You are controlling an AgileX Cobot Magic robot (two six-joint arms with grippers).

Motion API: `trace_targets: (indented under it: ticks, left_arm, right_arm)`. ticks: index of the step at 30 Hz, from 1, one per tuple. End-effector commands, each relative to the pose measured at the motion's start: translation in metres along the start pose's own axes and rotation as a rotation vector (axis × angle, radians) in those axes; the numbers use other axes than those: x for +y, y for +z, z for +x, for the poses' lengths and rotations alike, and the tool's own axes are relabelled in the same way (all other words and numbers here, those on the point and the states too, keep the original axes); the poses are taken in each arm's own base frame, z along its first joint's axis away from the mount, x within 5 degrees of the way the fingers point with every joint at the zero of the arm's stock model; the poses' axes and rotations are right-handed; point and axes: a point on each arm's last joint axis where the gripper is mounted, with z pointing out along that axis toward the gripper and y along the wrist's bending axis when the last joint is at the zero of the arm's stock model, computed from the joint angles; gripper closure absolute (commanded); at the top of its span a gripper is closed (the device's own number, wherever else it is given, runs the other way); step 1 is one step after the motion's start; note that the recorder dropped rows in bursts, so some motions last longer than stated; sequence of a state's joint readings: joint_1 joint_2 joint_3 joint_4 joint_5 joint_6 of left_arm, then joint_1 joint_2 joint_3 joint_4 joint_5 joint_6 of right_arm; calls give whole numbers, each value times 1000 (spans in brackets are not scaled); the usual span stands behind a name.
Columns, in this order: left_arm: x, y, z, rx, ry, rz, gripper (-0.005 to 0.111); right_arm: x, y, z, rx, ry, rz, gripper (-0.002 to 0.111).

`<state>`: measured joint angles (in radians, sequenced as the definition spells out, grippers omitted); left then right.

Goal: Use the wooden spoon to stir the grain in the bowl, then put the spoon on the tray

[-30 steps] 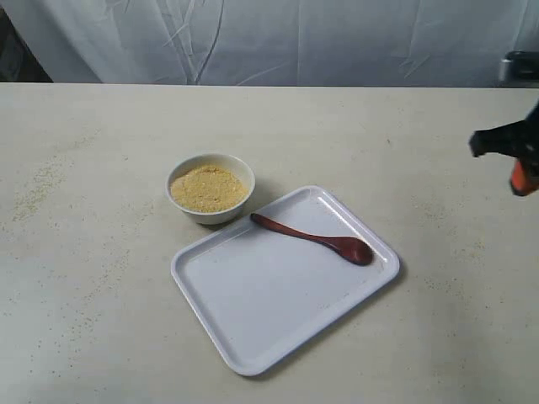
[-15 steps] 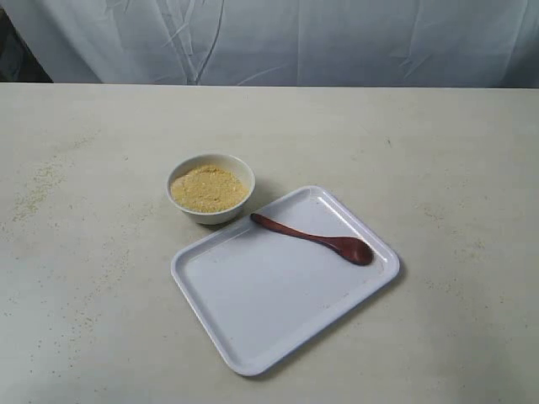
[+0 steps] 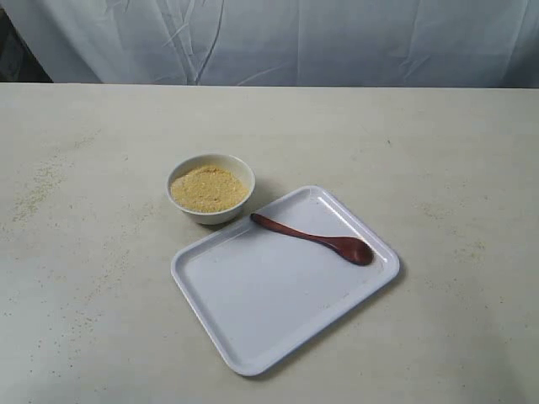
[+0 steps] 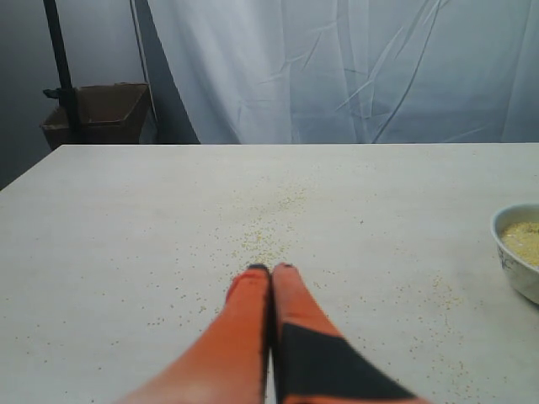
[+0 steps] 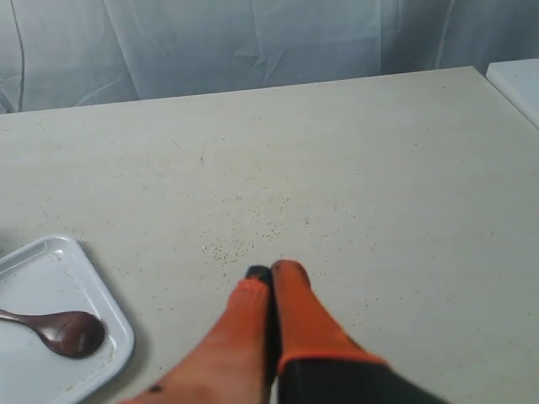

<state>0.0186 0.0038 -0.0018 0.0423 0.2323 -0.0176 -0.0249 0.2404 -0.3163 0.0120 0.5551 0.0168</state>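
Observation:
The dark reddish-brown wooden spoon (image 3: pixel 313 239) lies flat on the white tray (image 3: pixel 253 311), head toward the right, handle end near the bowl. The small white bowl (image 3: pixel 210 187) stands just off the tray's far left edge, and a heap of golden grain (image 3: pixel 207 187) fills it. Neither gripper shows in the exterior view. In the left wrist view my left gripper (image 4: pixel 270 269) is shut and empty above the table, the bowl (image 4: pixel 514 252) off to one side. My right gripper (image 5: pixel 273 271) is shut and empty, with the spoon's head (image 5: pixel 72 332) and a tray corner (image 5: pixel 105 303) beside it.
Spilled grains (image 3: pixel 38 189) dot the table left of the bowl. White cloth (image 3: pixel 269 42) hangs behind the table's far edge. A brown box (image 4: pixel 97 114) and a dark pole (image 4: pixel 61 71) stand beyond the table in the left wrist view.
The right gripper, seen a second ago at the right edge of the exterior view, has left that view. Spoon, tray and bowl have not moved.

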Motion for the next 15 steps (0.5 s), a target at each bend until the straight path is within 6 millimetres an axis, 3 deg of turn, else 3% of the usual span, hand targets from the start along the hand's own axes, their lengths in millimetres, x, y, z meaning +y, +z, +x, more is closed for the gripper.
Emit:
trace_targets:
  ticks: [1,15]
  left_arm:
    - [0,0,0,-3,2,-2,107]
    - [0,0,0,-3,2,-2,107]
  right_arm:
    - [0,-1,0,-19,1,5,108]
    - [-2,-2,39,-188,1,2,108]
